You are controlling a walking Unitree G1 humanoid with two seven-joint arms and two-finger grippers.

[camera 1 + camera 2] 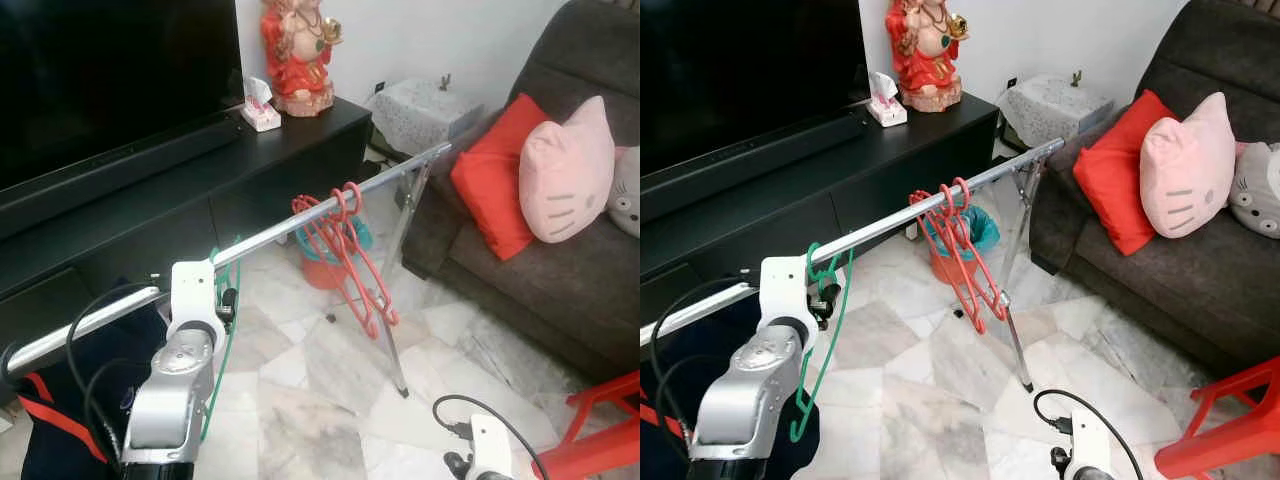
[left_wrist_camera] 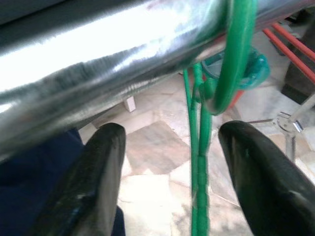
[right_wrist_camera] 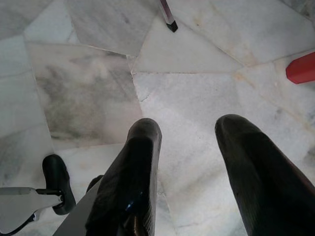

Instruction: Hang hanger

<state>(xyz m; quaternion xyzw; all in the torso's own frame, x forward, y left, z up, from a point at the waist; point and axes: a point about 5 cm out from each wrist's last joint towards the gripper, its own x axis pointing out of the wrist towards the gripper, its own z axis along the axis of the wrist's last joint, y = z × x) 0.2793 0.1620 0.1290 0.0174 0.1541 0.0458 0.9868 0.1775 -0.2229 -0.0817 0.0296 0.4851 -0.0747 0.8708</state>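
Left gripper point(image 2: 170, 162) raised at rail point(image 1: 930, 208), fingers spread wide, green hanger point(image 1: 820, 330) hooked on rail between them, untouched. Red hangers point(image 1: 960, 250) mid-rail, close together. Right gripper point(image 3: 197, 167) low over floor point(image 3: 197, 88), fingers apart, empty.

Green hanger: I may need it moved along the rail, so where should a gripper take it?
Probably grip the green hanger at its neck just below the hook, coming from the robot's side under the rail. The hook is looped over the rail; the open left gripper already straddles the neck.
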